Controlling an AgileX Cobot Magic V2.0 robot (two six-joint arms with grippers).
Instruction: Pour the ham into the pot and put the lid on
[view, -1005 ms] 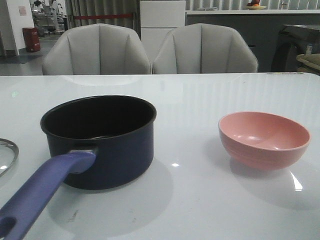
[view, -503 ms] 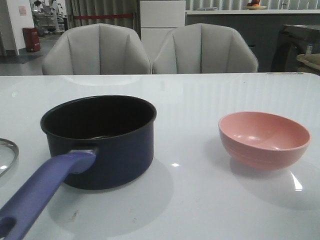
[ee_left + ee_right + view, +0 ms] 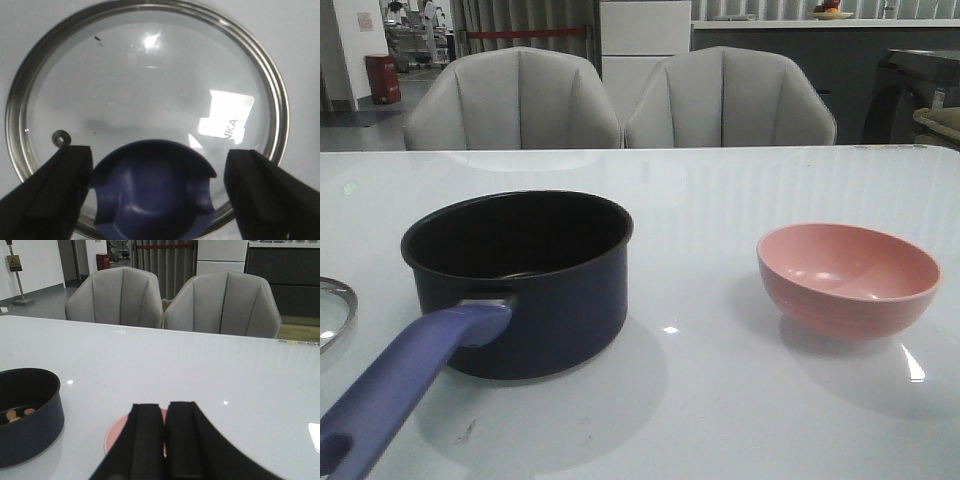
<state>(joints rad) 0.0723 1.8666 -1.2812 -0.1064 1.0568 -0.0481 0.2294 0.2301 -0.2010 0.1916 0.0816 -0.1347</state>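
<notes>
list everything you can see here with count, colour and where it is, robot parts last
pot: 1, dark navy with purple-blue handle, left on the table
ham: 3 pieces, orange-pink, inside the pot
lid: 1, glass with steel rim and purple-blue knob, flat on the table under the left gripper
bowl: 1, pink, right on the table
table: 1, glossy white
chairs: 2, grey, behind the table
left gripper: 1, black, open astride the lid knob
right gripper: 1, black, shut above the bowl

The left gripper [image 3: 157, 195] hangs pointing straight down with its black fingers [image 3: 50, 195] spread wide, nothing touching them. The right gripper [image 3: 164, 440] is held level, pointing forward, its two fingers [image 3: 147, 440] pressed together and empty.
</notes>
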